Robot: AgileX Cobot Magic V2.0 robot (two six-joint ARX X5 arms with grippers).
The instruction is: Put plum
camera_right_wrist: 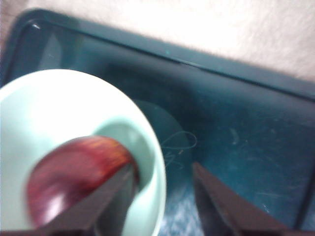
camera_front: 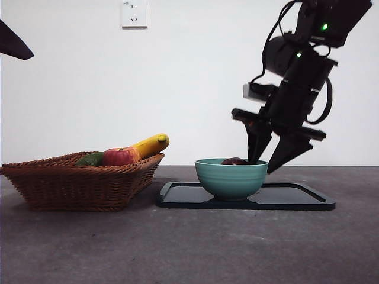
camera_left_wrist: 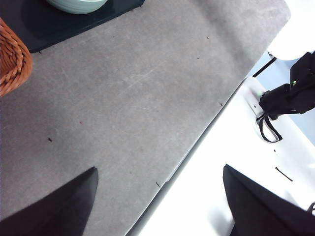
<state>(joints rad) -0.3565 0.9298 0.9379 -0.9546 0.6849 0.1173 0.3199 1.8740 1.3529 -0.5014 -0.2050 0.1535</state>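
Note:
The plum [camera_front: 234,161] is a dark maroon fruit lying inside the teal bowl [camera_front: 231,177]; only its top shows over the rim. In the right wrist view the plum [camera_right_wrist: 74,177] rests in the bowl [camera_right_wrist: 44,118], blurred. My right gripper [camera_front: 263,165] stands open at the bowl's right side. One jaw reaches inside the rim beside the plum and the other hangs outside, over the tray. Its jaws [camera_right_wrist: 162,169] hold nothing. My left gripper [camera_left_wrist: 160,169] is open and empty above the grey table, showing as a black tip [camera_front: 12,42] at the top left.
The bowl sits on a black tray [camera_front: 296,198]. Left of it is a wicker basket [camera_front: 77,183] with a banana [camera_front: 151,145], a red apple [camera_front: 120,157] and a green fruit [camera_front: 90,159]. The table's edge [camera_left_wrist: 197,142] runs near the left gripper.

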